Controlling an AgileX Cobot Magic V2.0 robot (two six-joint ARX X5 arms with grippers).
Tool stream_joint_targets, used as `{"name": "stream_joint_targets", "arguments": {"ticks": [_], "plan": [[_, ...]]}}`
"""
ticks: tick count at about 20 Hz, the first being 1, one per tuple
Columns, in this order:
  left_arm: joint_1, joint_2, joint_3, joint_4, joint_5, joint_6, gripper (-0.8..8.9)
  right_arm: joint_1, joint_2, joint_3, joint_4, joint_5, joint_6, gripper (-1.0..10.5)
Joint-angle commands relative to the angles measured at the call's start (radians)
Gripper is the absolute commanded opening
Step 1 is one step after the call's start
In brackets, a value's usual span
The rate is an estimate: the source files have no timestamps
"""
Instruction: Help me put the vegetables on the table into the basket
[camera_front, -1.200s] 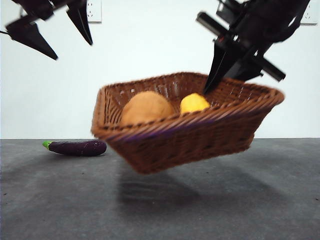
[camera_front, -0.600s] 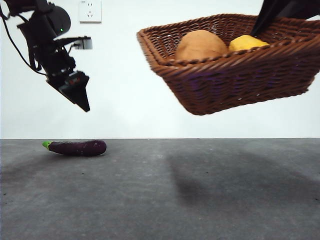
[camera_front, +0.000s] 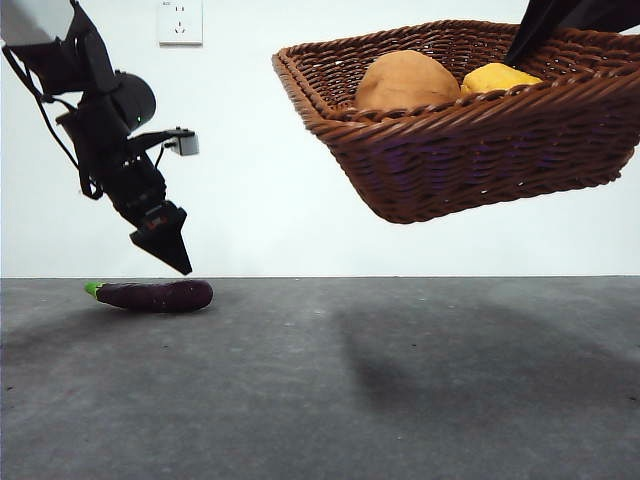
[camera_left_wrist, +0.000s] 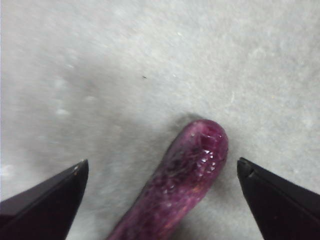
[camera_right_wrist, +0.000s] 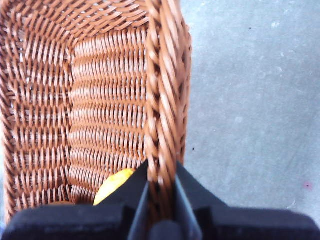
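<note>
The purple eggplant (camera_front: 155, 295) lies on the grey table (camera_front: 330, 390) at the left. My left gripper (camera_front: 172, 255) hangs just above it, open, with the eggplant's rounded end (camera_left_wrist: 187, 175) between its spread jaws. My right gripper (camera_right_wrist: 161, 200) is shut on the rim of the wicker basket (camera_front: 480, 150) and holds it high in the air at the right, tilted. The orange-brown potato (camera_front: 405, 82) and the yellow bumpy fruit (camera_front: 500, 77) lie inside it; a bit of the yellow one shows in the right wrist view (camera_right_wrist: 114, 185).
A white wall with a power socket (camera_front: 180, 22) stands behind the table. The basket's shadow (camera_front: 450, 360) falls on the table at the right.
The right gripper has lifted the basket up and to the right, off the table. The left gripper has come down from the top left to just above the eggplant.
</note>
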Motion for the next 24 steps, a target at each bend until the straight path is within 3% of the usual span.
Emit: {"name": "stream_joint_targets", "arguments": {"ticks": [1, 12, 14, 16, 17, 24], "plan": [[-0.002, 0.046, -0.003, 0.000, 0.008, 0.011, 5.04, -0.001, -0.007, 0.000, 0.026, -0.012, 0.003, -0.1], [-0.001, 0.115, -0.003, 0.018, 0.023, -0.005, 4.91, -0.001, -0.007, 0.000, 0.046, -0.011, 0.003, -0.1], [-0.001, 0.116, -0.003, 0.043, 0.023, -0.033, 3.34, -0.001, -0.006, 0.000, 0.045, -0.010, 0.003, -0.1], [0.000, 0.116, -0.003, 0.053, 0.023, -0.062, 0.54, -0.001, -0.006, 0.000, 0.044, -0.008, 0.003, -0.1], [0.000, 0.116, -0.003, 0.052, 0.023, -0.080, -0.15, -0.001, -0.006, 0.000, 0.043, -0.008, 0.003, -0.1], [0.009, 0.080, 0.011, -0.006, 0.024, -0.185, -0.07, -0.001, -0.003, 0.000, 0.036, -0.007, 0.015, -0.1]]}}
